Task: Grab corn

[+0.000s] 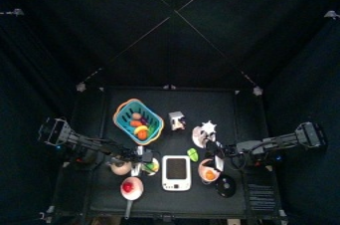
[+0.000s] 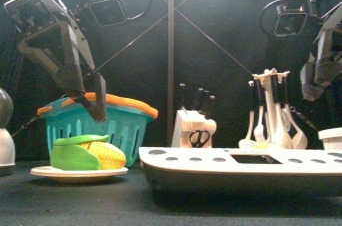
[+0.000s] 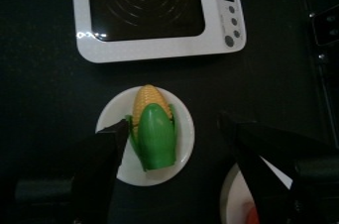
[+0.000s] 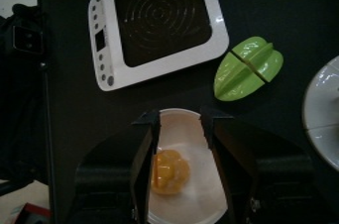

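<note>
You see corn [image 3: 154, 131]: smooth glossy plastic, yellow kernels, green husk | plate [image 3: 188, 154] under it: white, smooth, slightly shiny | cooktop [image 3: 157, 15]: white plastic frame, dark top with fine rings | basket [image 2: 70, 122]: teal plastic lattice, orange rim | table [image 3: 40, 89]: matt black
</note>
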Available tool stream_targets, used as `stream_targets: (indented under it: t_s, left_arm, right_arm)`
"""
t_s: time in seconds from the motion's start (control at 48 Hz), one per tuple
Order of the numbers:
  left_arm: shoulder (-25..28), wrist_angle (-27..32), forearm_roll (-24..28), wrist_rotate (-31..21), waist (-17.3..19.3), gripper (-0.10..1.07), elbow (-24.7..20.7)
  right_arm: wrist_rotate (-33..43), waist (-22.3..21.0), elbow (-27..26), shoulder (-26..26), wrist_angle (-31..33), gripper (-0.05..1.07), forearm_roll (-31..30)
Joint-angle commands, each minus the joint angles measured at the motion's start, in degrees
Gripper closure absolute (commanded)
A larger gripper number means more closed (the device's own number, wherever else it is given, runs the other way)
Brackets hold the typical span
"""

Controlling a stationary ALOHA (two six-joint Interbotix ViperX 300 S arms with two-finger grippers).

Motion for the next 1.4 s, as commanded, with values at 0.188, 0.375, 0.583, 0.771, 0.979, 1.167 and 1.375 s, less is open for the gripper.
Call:
stream_targets:
  t_s: [0.188, 0.375, 0.583, 0.771, 0.979, 1.167, 1.375]
  left_arm:
    - [2.7, -0.9, 1.7, 0.1, 1.1, -0.05, -1.6]
    - [7.2, -0.6, 1.7, 0.1, 1.9, -0.04, -3.5]
    - [8.3, -0.1, 2.5, 0.1, 2.4, 0.05, -4.6]
    - [8.4, 0.3, 3.6, 0.1, 2.4, 0.27, -4.4]
    - [4.6, 1.3, 4.7, 0.3, 2.4, 0.34, -4.7]
    - [-0.1, 1.3, 6.3, 0.4, 2.3, 0.35, -4.9]
    - [-7.1, -2.1, 14.5, 0.4, 3.7, 0.35, -3.1]
  right_arm:
    - [-0.1, 0.5, -0.5, 0.6, -0.7, 0.26, -0.1]
    - [-0.1, 0.5, -0.4, 1.5, -0.7, 0.26, 0.0]
    - [-0.1, 0.5, -0.3, 1.7, -0.7, 0.26, 0.0]
    - [-0.1, 0.5, -0.1, 1.7, -0.7, 0.26, 0.0]
    - [-0.1, 0.5, -0.1, 1.7, -0.7, 0.26, -0.1]
    - [-0.1, 0.5, -0.1, 1.6, -0.7, 0.26, -0.7]
    - [-0.1, 0.5, -0.1, 1.6, -0.7, 0.26, -0.8]
